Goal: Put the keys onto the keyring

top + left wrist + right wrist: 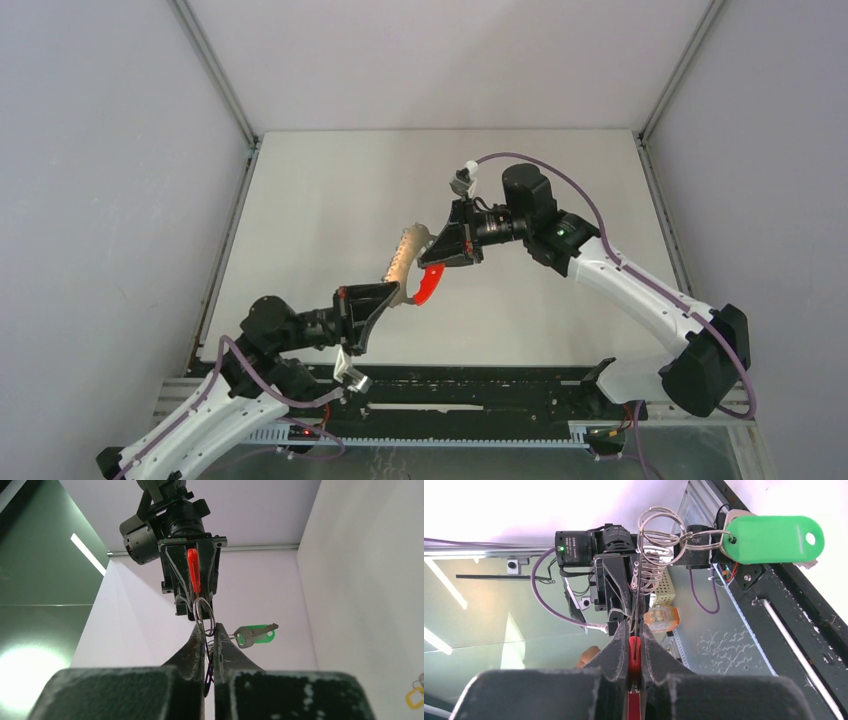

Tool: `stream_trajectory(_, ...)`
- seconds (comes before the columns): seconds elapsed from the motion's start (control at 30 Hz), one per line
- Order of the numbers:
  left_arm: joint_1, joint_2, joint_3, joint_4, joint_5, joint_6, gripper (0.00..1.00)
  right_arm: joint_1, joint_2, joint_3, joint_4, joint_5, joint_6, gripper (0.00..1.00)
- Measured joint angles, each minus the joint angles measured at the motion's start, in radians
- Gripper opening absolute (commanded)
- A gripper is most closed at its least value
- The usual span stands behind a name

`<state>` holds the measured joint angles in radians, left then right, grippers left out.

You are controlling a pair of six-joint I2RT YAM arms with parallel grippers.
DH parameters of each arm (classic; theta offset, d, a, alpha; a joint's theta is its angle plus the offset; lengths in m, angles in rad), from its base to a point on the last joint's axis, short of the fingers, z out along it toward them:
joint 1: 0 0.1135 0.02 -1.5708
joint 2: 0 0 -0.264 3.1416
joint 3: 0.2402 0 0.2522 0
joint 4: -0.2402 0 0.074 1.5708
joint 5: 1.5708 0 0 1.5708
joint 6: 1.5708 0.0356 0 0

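The left gripper point(210, 631) and right gripper point(635, 630) pinch the keyring point(193, 570); green key point(774, 539) hangs on; yellow key point(414, 698) probably comes next.

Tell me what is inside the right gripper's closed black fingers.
The red curved section of the thin grey metal keyring is pinched there. How far it runs down inside the right gripper is covered by the fingers.
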<state>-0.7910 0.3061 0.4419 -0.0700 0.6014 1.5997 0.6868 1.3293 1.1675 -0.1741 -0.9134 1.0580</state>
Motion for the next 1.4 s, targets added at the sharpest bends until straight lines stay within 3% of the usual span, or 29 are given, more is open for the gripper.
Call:
stream_trajectory(0.07,-0.001,-0.007,-0.005,0.009,0.000,0.005,0.00,0.000,0.000,0.000,0.001,-0.001,0.014,0.24)
stream_trajectory(0.17,-0.001,-0.016,-0.006,0.022,0.008,-0.042,0.00,-0.003,0.000,0.000,0.001,-0.006,0.017,0.55)
stream_trajectory(0.23,-0.001,-0.024,0.000,0.014,0.016,-0.100,0.00,-0.005,0.000,-0.001,0.002,-0.015,-0.004,0.97)
stream_trajectory(0.27,-0.001,-0.024,0.012,-0.010,0.026,-0.126,0.00,-0.007,0.000,-0.002,0.000,-0.018,-0.007,0.99)
stream_trajectory(0.47,-0.001,0.038,0.181,-0.199,0.090,-0.380,0.00,-0.027,-0.029,-0.004,-0.047,-0.031,-0.107,1.00)
stream_trajectory(0.67,0.000,0.146,0.310,-0.292,0.118,-0.685,0.00,-0.011,-0.103,0.118,-0.383,0.106,-0.470,1.00)
stream_trajectory(0.83,0.000,0.198,0.319,-0.330,0.136,-0.897,0.00,0.063,-0.234,0.206,-0.549,0.294,-0.778,1.00)
stream_trajectory(1.07,0.030,0.246,0.320,-0.328,0.169,-1.091,0.00,0.225,-0.327,0.231,-0.540,0.356,-1.047,1.00)
stream_trajectory(1.2,0.079,0.289,0.340,-0.313,0.226,-1.182,0.00,0.361,-0.254,0.252,-0.510,0.375,-1.153,1.00)
stream_trajectory(1.4,0.105,0.302,0.368,-0.306,0.312,-1.206,0.00,0.411,-0.127,0.247,-0.499,0.433,-1.235,0.91)
